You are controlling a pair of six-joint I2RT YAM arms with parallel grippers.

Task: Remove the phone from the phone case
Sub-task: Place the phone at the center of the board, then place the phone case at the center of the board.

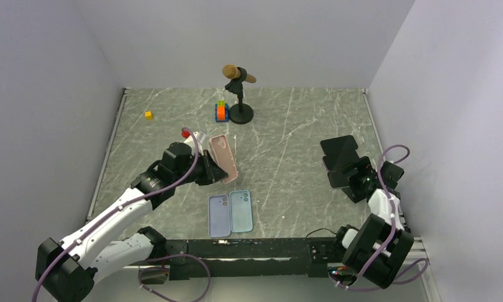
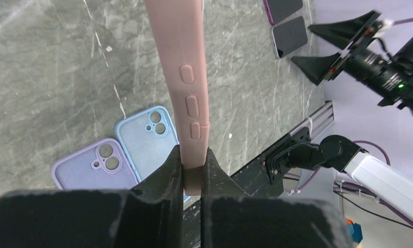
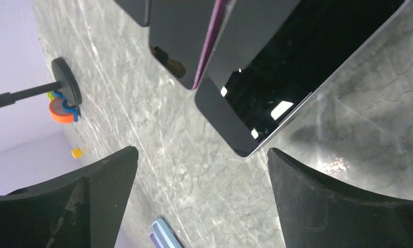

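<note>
My left end effector point(image 2: 193, 164) is closed narrow on the lower end of a pink phone case point(image 2: 181, 77), with its fingers point(image 2: 168, 170) pressed against both faces. In the left wrist view the case runs edge-on up the middle of the frame, and three button bumps show along its side. From that angle I cannot tell whether a phone sits inside it. In the overhead view the case is left of centre, lifted off the marbled surface point(image 1: 286, 138) and tilted, with its open inner side and camera cutout facing the camera.

Below it, near the bottom centre of the overhead view, a lavender case point(image 1: 220, 215) and a light blue case point(image 1: 241, 211) lie flat side by side with their open inner sides up.

My right end effector point(image 1: 356, 182) is spread wide and holds nothing. Its two dark fingers point(image 3: 323, 206) sit in the lower corners of the right wrist view. It hangs at the right of the overhead view, over a cluster of phones. Beyond the fingers a dark-screened phone point(image 3: 287, 62) lies face up on the surface. A phone rimmed in purple point(image 3: 188, 36) lies just beside it, toward the top of the frame.

Toward the top centre of the overhead view stands a microphone on a stand point(image 1: 238, 75). A small orange and blue object point(image 1: 221, 113) sits just beside its base. A yellow block point(image 1: 148, 114) lies well apart in the upper left.
</note>
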